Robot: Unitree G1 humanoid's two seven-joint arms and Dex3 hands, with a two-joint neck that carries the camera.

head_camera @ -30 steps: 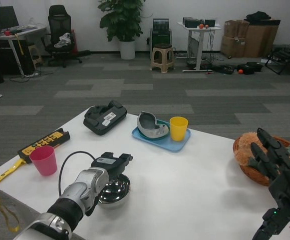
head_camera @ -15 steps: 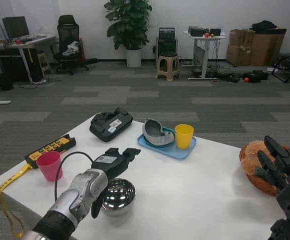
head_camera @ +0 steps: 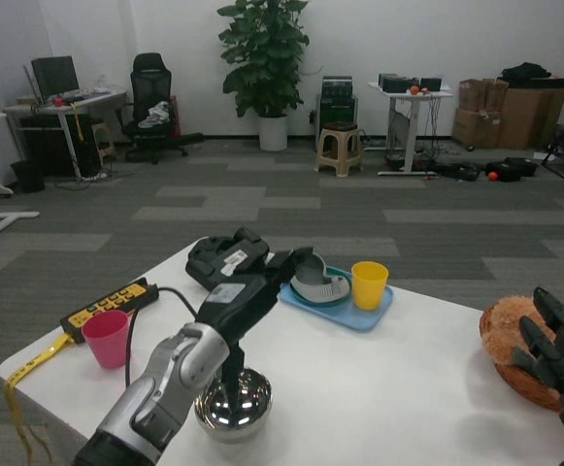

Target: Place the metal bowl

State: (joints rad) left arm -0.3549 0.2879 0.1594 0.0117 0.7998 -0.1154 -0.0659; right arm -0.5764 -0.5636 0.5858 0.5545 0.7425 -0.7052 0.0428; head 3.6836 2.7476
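The left hand (head_camera: 248, 291) hangs above the metal bowl (head_camera: 233, 406), fingers stretched out and holding nothing; its lower fingers reach down toward the bowl's inside, though contact is hard to judge. The bowl sits upright on the table (head_camera: 398, 388) near the front edge, seemingly empty. The right hand (head_camera: 553, 351), cut off at the corner, is spread open beside a basket (head_camera: 508, 340) half hidden behind it. A blue tray (head_camera: 345, 308) holds a yellow cup (head_camera: 369, 284) and a grey object (head_camera: 318, 280). A pink cup (head_camera: 107, 338) stands left.
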